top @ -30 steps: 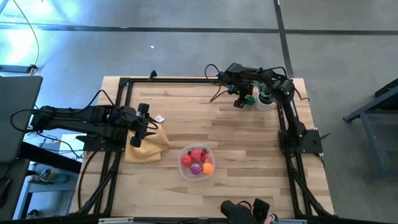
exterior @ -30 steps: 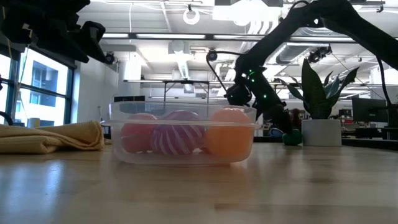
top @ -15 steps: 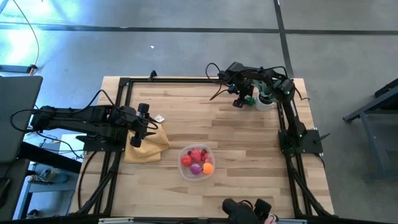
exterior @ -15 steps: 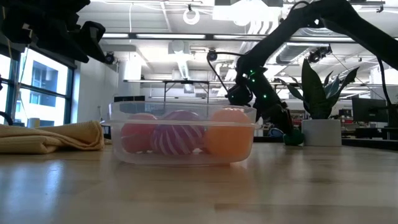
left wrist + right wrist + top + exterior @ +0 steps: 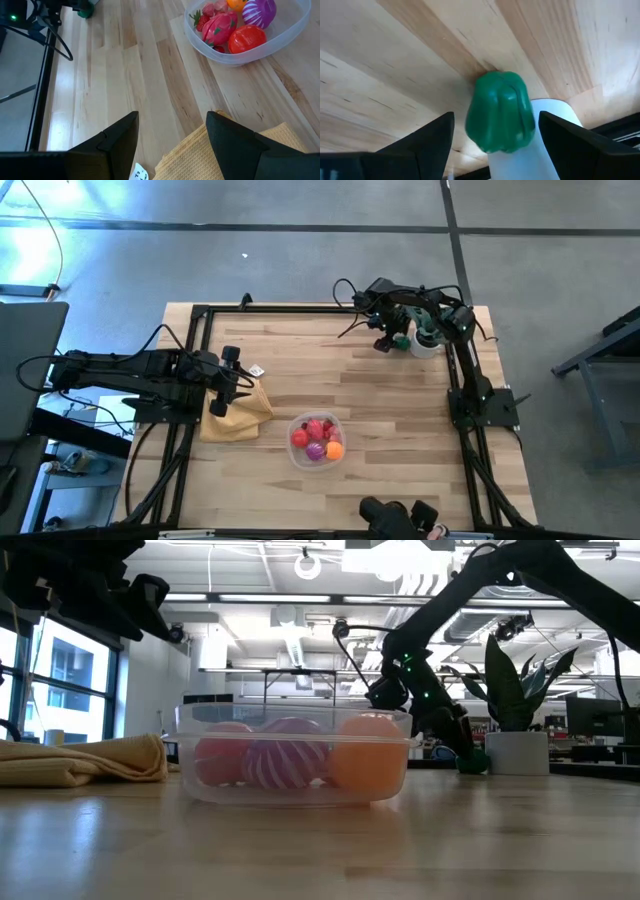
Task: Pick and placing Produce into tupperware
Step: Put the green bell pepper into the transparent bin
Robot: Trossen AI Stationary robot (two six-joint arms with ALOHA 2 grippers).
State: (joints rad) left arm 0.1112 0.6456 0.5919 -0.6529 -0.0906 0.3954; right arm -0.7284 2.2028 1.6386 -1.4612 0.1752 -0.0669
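A green toy pepper (image 5: 502, 112) rests on the wood at the far right of the table (image 5: 400, 341), close against a white pot (image 5: 547, 130). My right gripper (image 5: 391, 343) points steeply down over it, open; its fingers (image 5: 427, 140) stand on either side of the pepper without touching it. The clear tupperware (image 5: 341, 431) sits near the middle front and holds red, magenta-purple and orange produce (image 5: 316, 439). My left gripper (image 5: 172, 117) waits open above a mustard-yellow cloth (image 5: 238, 418) at the left.
The white pot with a spiky green plant (image 5: 515, 690) stands right beside the pepper, at the far right corner. A black frame rail (image 5: 460, 370) runs along the table's edges. Bare wood lies between the pepper and the tupperware (image 5: 295, 30).
My right gripper has turned a little at the wrist over the green pepper, edging toward the pot. The pepper, the tupperware and my left arm have kept still.
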